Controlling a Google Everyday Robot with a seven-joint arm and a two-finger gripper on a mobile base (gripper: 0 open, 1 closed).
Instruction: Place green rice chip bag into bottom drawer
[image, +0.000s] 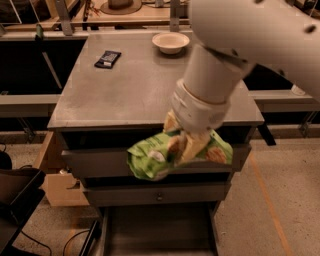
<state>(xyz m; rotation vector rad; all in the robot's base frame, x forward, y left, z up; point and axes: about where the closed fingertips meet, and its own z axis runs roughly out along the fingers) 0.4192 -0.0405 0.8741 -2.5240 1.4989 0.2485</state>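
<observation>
The green rice chip bag hangs in the air in front of the cabinet, about level with its top. My gripper is shut on the bag's middle, coming down from the white arm at the upper right. The bottom drawer is pulled open below, its flat grey floor showing at the frame's lower edge, directly under the bag.
On the cabinet top lie a small black packet at the back left and a pale bowl at the back. Two shut knobbed drawers sit above the open one. A cardboard box stands left of the cabinet.
</observation>
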